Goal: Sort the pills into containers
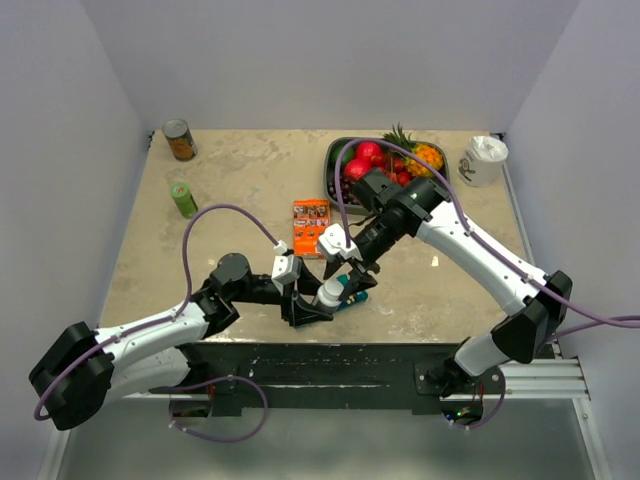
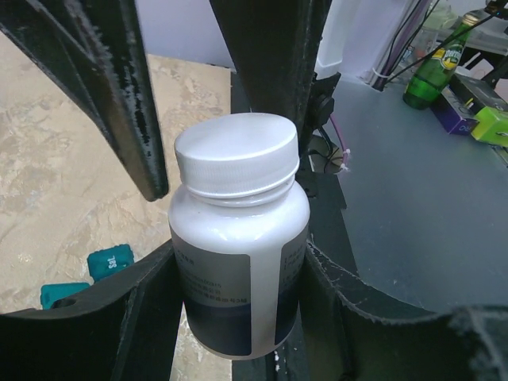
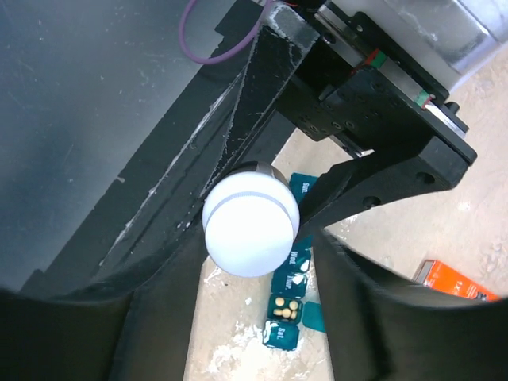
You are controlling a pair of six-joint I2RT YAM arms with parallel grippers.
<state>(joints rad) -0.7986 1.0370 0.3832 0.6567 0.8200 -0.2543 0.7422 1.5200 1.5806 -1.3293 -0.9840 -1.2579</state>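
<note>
**K:** Since the pills (image 3: 286,309) are mere specks beside the bottle, how would they handle?

**M:** Judged light, hard, and quick to roll or scatter. They look too small for these fingers to pinch, so better poured than picked. A few yellow ones lie in one open compartment of the teal organiser (image 3: 282,336), just beyond the right gripper's (image 3: 254,238) fingertips, past the cap (image 3: 252,226).

**K:** And the rest?

**M:** Presumably inside the bottle (image 2: 238,270), but its contents are not visible. It is glossy white plastic, stiff, probably light, and likely slick.

**K:** Where to hold it?

**M:** The left gripper (image 2: 238,313) already pinches it at mid-body, one finger on each flank below the shoulder. That seems the safest place. The right gripper has a finger on each side of the cap and is still closing on it, as far as the wrist view shows. The cap's side wall is the only purchase for twisting.

**K:** And the organiser itself?

**M:** Thin plastic that would likely skid if nudged. It lies on the table (image 2: 48,159) under both hands. An orange box (image 3: 452,282) sits well off to one side of the right fingers.
</note>
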